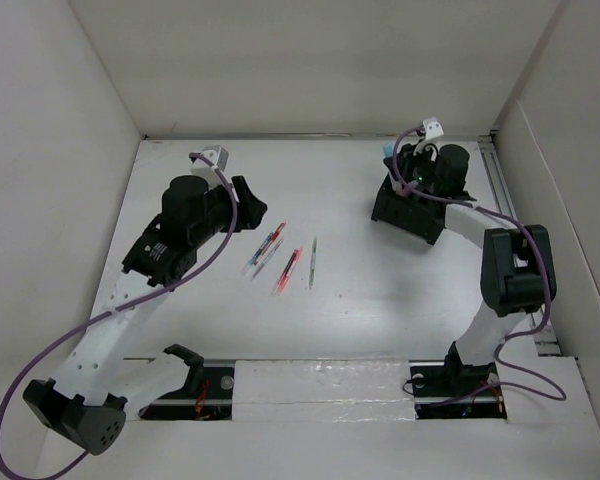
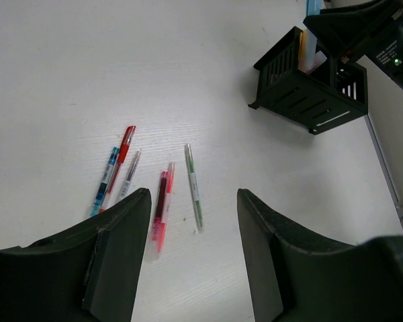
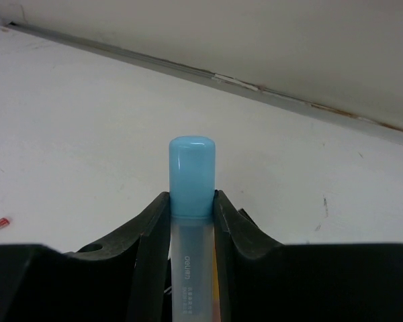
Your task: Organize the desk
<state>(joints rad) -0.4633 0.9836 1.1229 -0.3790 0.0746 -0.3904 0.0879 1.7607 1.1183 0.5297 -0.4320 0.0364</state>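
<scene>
The white desk (image 1: 380, 300) holds several pens in a loose row at its middle: a blue pen (image 2: 105, 180), a red pen (image 2: 123, 151), a grey pen (image 2: 129, 174), two pink-red pens (image 2: 162, 208) and a green pen (image 2: 194, 184). My left gripper (image 2: 193, 228) is open and empty, hovering just left of the pens (image 1: 245, 195). My right gripper (image 3: 191, 198) is shut on a blue-capped highlighter (image 3: 191, 168), held upright over the black compartmented box (image 1: 410, 210). The highlighter's lower end is hidden.
White panel walls (image 1: 70, 150) border the desk on the left, back and right. A metal rail (image 1: 500, 185) runs along the right edge beside the box. An orange item (image 2: 301, 47) stands in the box. The arm bases sit at the near edge.
</scene>
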